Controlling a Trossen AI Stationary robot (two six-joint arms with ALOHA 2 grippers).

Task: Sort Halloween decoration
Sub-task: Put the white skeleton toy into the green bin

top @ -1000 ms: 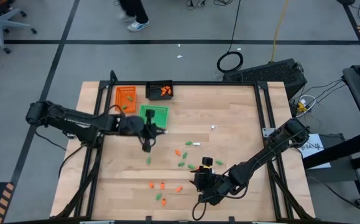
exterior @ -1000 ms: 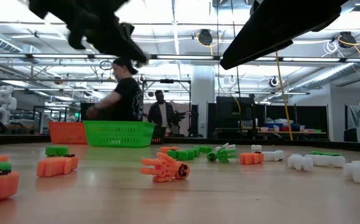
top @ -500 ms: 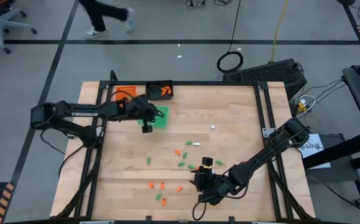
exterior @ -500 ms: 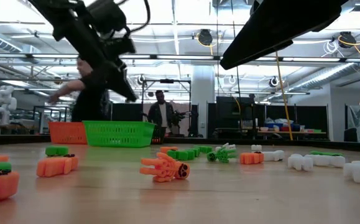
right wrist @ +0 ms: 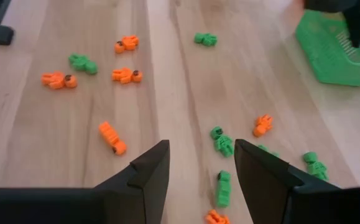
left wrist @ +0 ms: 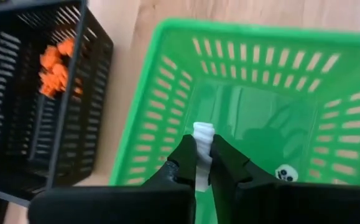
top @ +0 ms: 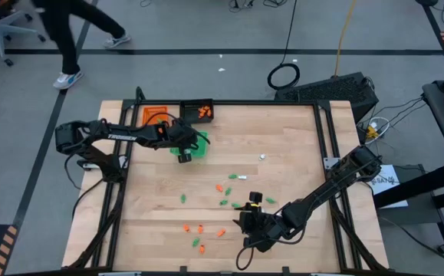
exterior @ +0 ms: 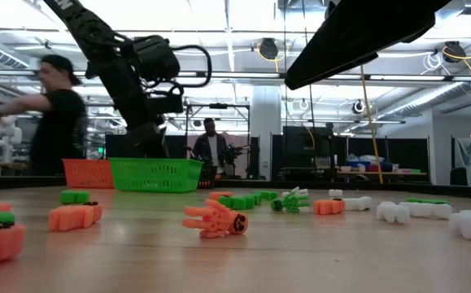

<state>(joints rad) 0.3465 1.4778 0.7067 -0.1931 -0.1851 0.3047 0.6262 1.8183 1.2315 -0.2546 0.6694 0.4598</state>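
The left gripper (left wrist: 203, 163) hangs over the green tray (left wrist: 167, 93), and its two fingers pinch a small white piece (left wrist: 203, 133) between them; the fingers are almost together, with only the piece in the gap. Inside the same tray, on its floor, lies another small white piece with dark eye spots (left wrist: 284, 173). In the high view the left gripper (top: 183, 151) is at about 10 o'clock from the table's centre, above the green tray (top: 198, 141). The black tray (top: 196, 110) with orange pieces (left wrist: 54, 67) inside stands at 12 o'clock from the green tray, and the orange tray (top: 152, 116) is at 9 o'clock from the black one.

The right gripper (right wrist: 199, 163) has its fingers spread apart and holds nothing. It hovers over the wooden table (top: 283, 153) at about 6 o'clock from the centre (top: 254, 222), near the front edge.

The Halloween decoration (top: 223, 201) is mostly scattered on the table between the two grippers: green pieces (right wrist: 222, 142) and orange pieces (right wrist: 127, 43) lie separately in the middle and at about 7 o'clock. In the low view some white pieces (exterior: 394, 212) lie on the table too, beside a green one (exterior: 290, 201) and an orange one (exterior: 215, 220).

Beyond the table a person (top: 64, 34) walks on the floor at about 11 o'clock.
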